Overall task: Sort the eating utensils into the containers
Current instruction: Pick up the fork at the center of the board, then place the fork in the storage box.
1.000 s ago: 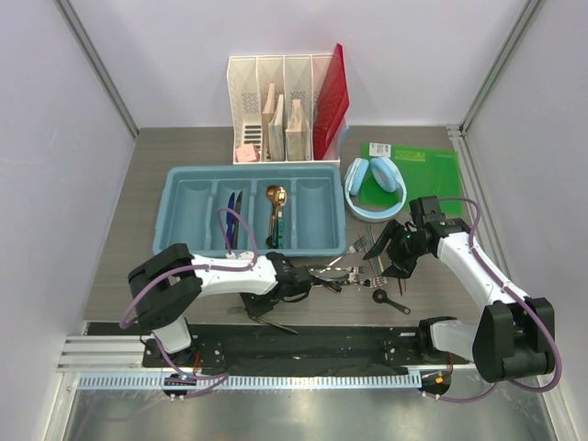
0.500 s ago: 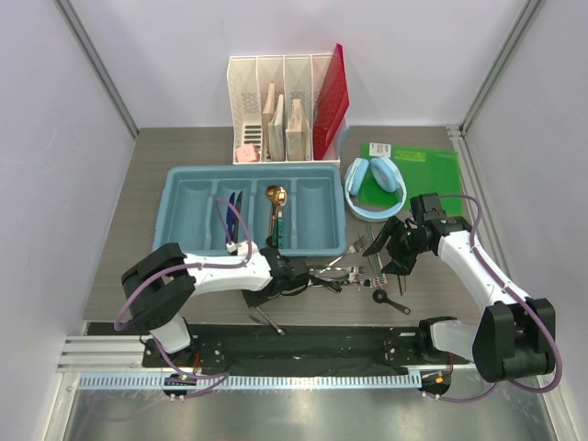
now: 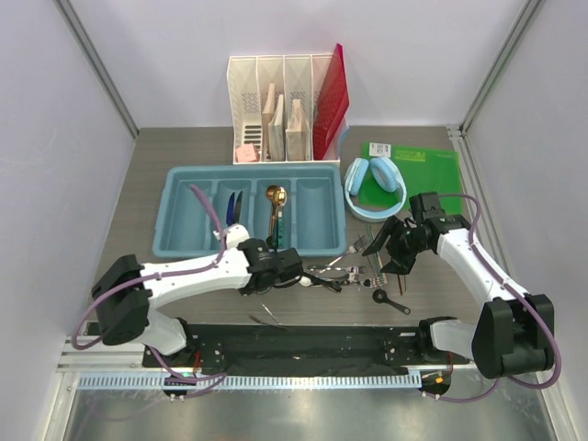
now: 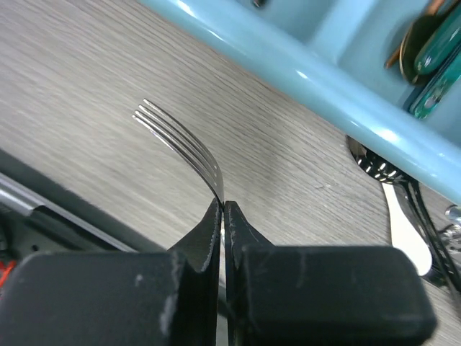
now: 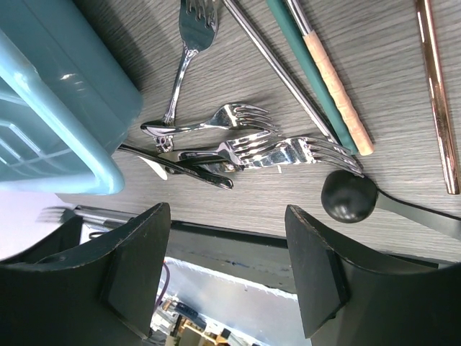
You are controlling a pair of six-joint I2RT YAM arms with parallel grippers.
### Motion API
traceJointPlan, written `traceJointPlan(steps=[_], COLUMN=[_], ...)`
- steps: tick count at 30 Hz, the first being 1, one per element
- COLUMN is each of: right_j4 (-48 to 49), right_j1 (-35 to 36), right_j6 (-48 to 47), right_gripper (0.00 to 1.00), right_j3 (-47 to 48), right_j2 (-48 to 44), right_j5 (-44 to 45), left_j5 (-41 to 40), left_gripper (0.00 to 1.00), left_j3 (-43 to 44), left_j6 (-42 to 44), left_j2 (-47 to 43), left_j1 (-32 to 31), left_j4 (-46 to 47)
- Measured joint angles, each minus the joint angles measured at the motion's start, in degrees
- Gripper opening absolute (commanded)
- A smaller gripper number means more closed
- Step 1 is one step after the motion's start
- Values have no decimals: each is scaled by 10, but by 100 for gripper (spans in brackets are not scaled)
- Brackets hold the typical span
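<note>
My left gripper is shut on a silver fork by its neck. The tines stick out over the table top, and the fork also shows in the top view. The light blue cutlery tray lies just beyond and holds blue knives and a gold spoon. My right gripper is open and empty above a pile of silver forks. Next to the pile lie a black spoon, a teal-handled utensil and a thin copper chopstick.
Light blue headphones lie on a green sheet to the right of the tray. A white file organizer with a red folder stands behind it. A black strip runs along the near table edge.
My left arm has swung its elbow out to the left, and the gripper has shifted a little towards the tray with the fork held. The right arm has not moved.
</note>
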Motion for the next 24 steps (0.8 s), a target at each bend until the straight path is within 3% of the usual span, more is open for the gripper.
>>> traceJointPlan(steps=[8,16,21,24], right_j4=[5,13,21,22], right_j1=[0,0,0,0], right_j6=[0,0,3,8], right_gripper=[70,70,70,70], right_j3=[5,18,21,21], right_j2=[23,31,31,31], right_j5=[-5,-5,-5,-5], left_j5=[-11,-74,-109,-109], left_gripper=[0,0,0,0], left_j3=[20,145,221,260], left_j6=[-37,-9,122,256], left_j2=[-87,-93,-46,11], left_j1=[2,18,55,93], left_j4=[-52,-62,-61,-44])
